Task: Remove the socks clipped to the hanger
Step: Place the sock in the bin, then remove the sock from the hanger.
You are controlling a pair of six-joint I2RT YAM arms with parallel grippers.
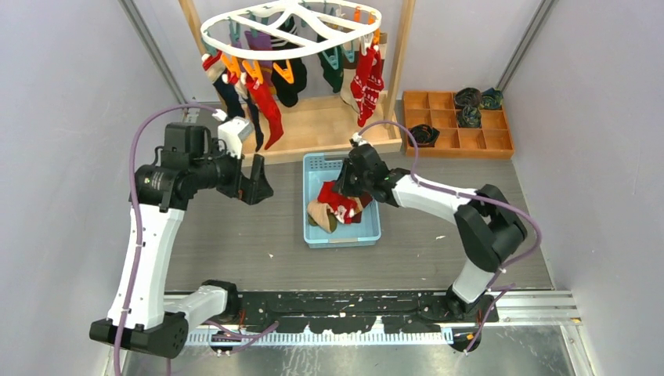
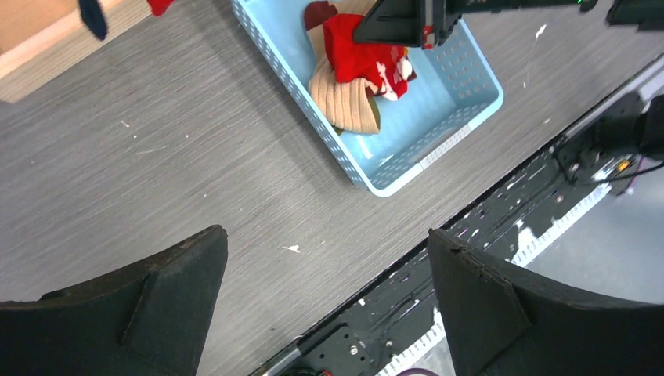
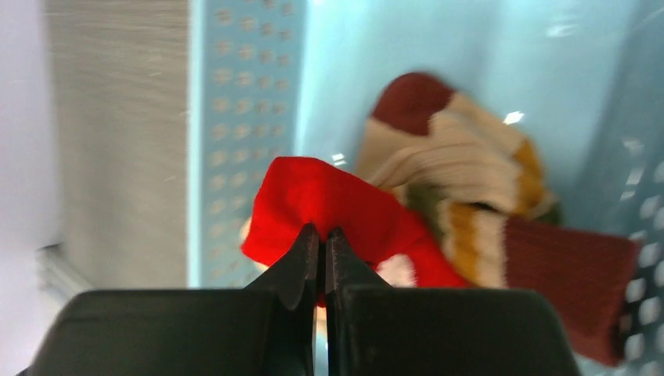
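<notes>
Grey-grained surface, bright fabrics
White hanger; orange clips; red, white-patterned socks; pale blue basket; beige sock.

A light-blue basket sits near a wooden tray (many compartments).

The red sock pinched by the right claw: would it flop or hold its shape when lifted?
Probably floppy: the red sock folds and bunches around the right gripper where it is pinched. Likely light too, since it looks like thin, soft fabric.
</notes>
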